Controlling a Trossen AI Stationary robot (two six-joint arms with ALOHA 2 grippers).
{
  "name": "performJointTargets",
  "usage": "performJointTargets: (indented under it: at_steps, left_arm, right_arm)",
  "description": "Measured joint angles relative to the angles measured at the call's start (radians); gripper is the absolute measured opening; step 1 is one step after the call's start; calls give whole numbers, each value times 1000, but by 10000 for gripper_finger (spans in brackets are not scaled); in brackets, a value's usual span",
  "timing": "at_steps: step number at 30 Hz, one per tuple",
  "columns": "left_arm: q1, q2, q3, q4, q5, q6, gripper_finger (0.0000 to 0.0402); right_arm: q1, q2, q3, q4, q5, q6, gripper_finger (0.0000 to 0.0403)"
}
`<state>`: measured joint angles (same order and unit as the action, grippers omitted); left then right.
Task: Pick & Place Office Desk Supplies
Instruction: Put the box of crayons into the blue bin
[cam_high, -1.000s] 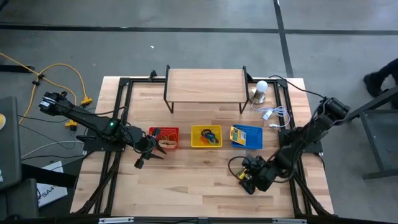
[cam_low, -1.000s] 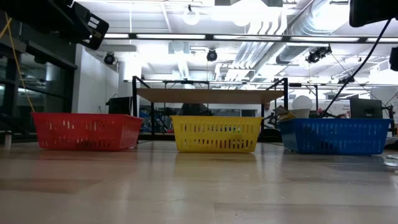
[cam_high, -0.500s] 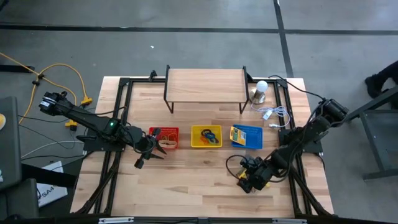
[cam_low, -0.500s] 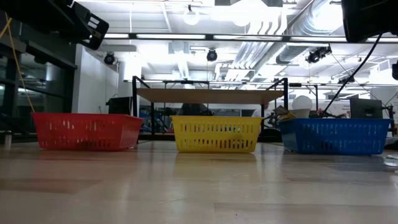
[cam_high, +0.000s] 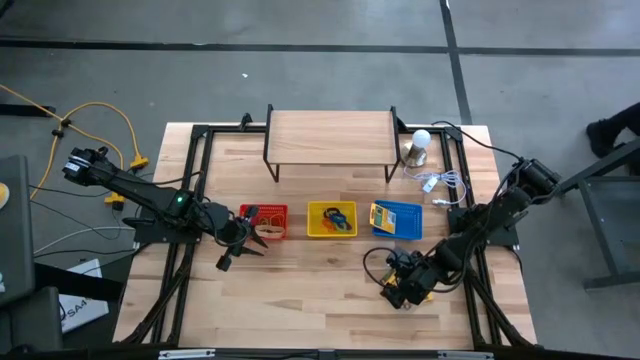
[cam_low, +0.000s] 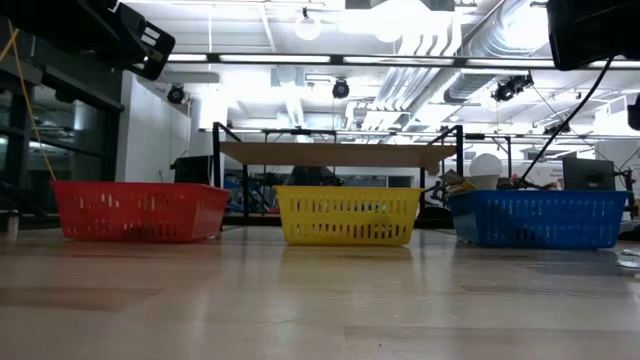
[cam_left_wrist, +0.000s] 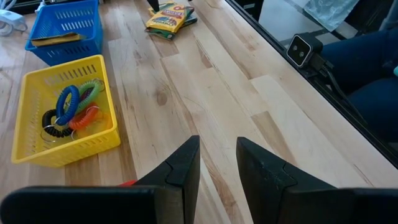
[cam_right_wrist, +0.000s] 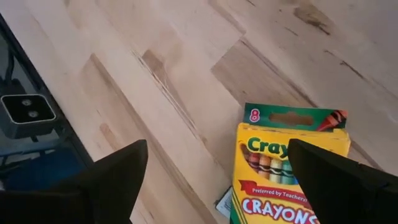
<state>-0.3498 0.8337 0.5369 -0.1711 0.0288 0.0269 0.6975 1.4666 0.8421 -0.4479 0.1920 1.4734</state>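
Note:
Two flat yellow-and-green crayon boxes lie stacked on the bare wood near the table's front right; the left wrist view shows them far off. My right gripper hovers over them, open wide, its right finger above the top box and its left finger well off to the left, without touching it. My left gripper is open and holds nothing, just in front of the red basket, which holds rubber bands. Coloured rings lie in the yellow basket. Another crayon box lies in the blue basket.
A raised wooden shelf stands at the back, with a white bulb and tangled white wire to its right. A small camera sits at the table's near edge. Black frame rails run along both sides.
My right gripper has rolled and tipped slightly over the crayon boxes, and its dark body reaches lower into the low view's top right corner. The boxes and baskets have stayed put.

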Motion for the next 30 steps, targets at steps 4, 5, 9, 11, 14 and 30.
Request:
performJointTargets:
  at_steps: [4,5,9,11,14,30]
  left_arm:
    - [0,0,0,0,0,0,100]
    - [0,0,0,0,0,0,100]
    - [0,0,0,0,0,0,100]
    - [0,0,0,0,0,0,100]
    - [0,0,0,0,0,0,100]
    - [0,0,0,0,0,0,100]
  right_arm:
    - [0,0,0,-53,23,2,377]
    - [0,0,0,-71,25,14,377]
    - [0,0,0,-146,19,85,377]
    - [0,0,0,-163,18,130,377]
    - [0,0,0,-163,10,162,377]
    - [-6,0,0,-129,43,144,377]
